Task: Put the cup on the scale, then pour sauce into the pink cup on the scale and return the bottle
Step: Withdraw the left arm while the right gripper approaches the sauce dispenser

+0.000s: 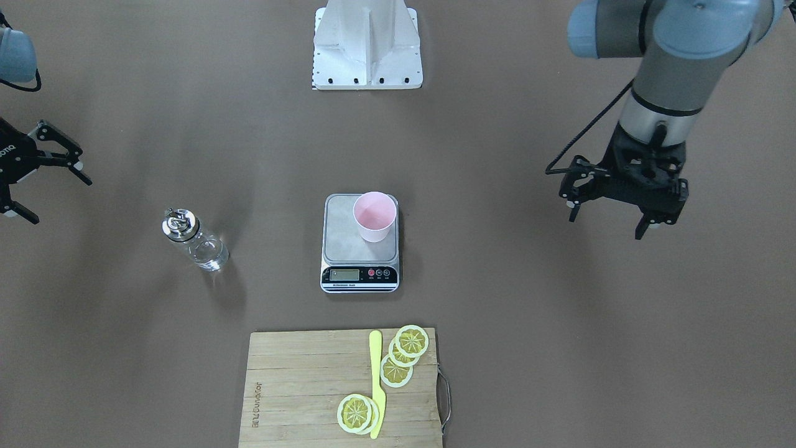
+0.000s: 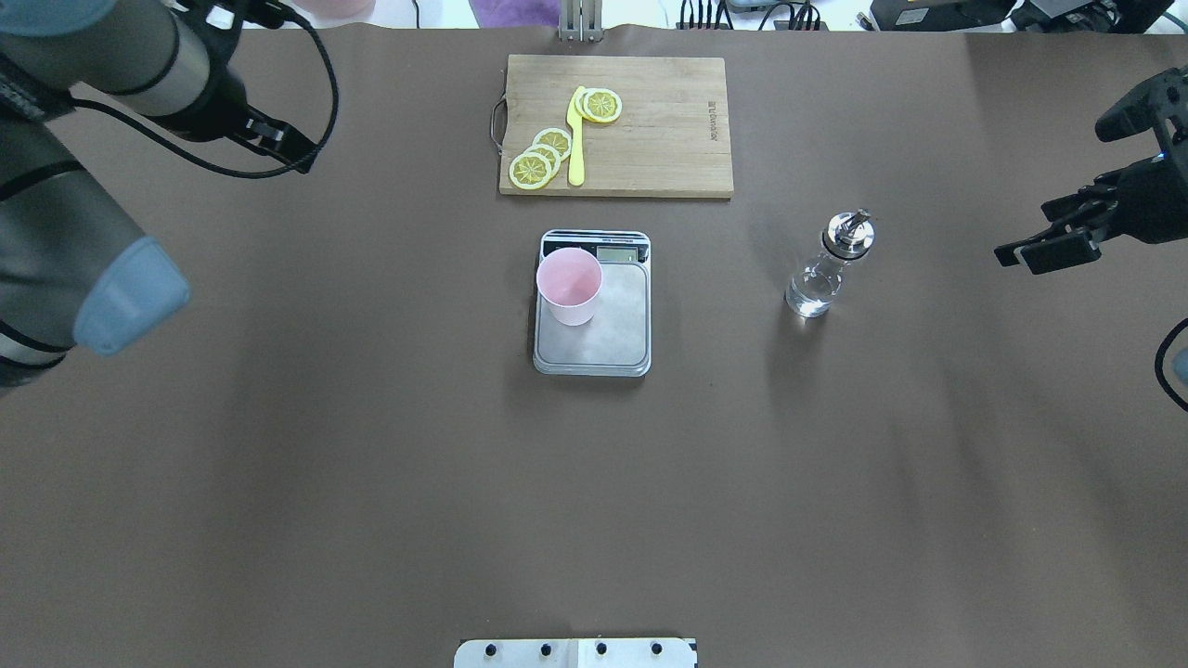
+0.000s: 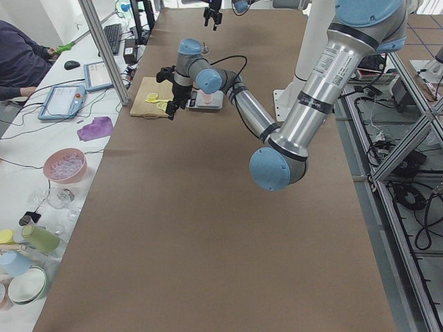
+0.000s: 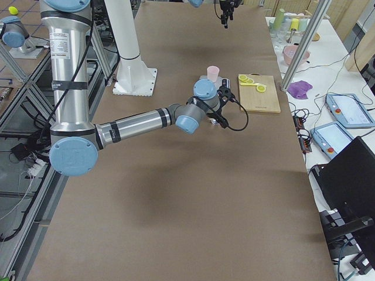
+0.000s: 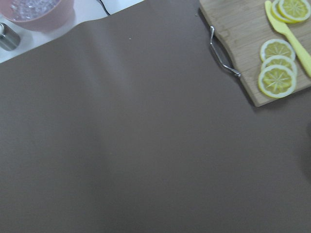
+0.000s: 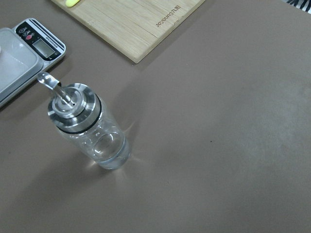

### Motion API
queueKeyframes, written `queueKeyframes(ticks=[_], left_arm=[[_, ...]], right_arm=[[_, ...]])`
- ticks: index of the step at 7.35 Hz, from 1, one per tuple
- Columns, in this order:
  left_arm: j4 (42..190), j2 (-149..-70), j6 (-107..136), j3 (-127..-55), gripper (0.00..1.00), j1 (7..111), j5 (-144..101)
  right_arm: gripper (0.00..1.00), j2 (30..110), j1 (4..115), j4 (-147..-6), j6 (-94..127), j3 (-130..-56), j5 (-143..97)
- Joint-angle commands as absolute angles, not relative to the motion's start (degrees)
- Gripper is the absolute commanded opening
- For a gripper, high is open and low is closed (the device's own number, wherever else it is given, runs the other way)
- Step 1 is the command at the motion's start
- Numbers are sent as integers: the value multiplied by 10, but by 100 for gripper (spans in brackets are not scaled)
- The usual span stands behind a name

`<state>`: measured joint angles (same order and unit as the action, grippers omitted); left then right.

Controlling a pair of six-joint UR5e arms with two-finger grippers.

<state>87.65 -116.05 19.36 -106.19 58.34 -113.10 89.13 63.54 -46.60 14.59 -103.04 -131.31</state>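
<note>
The pale pink cup stands upright on the steel platform of the scale, toward one side edge, about midway along its length. It looks empty. The glass bottle stands upright on the table beside the scale, chrome spout on top, with a little clear sauce at its bottom. My right gripper hovers open at the table's edge, well apart from the bottle. My left gripper is open and holds nothing, far from the scale on the other side.
A wooden cutting board lies beyond the scale with lemon slices and a yellow knife on it. The robot's white base plate sits at the near edge. A pink bowl is off the table.
</note>
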Motion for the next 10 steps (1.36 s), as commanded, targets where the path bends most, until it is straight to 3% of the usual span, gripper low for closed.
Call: queueKeyframes(ticks=[1,4,8,10], left_arm=[[882,-1111,76,-1055,98,664,-1167],[883,-1059,-157,-992,98,794,-1270],[882,-1034,-287,-963,98,861,-1277],[879,-1034,-363,-923,98,910,-1284]], right_arm=[[95,858,625,-332,124,-923,-1316],[94,807,585,-200,121,-840,-1314],[89,793,576,-150,50,-799,-1338],[88,783,577,-41,54,-723,-1336]])
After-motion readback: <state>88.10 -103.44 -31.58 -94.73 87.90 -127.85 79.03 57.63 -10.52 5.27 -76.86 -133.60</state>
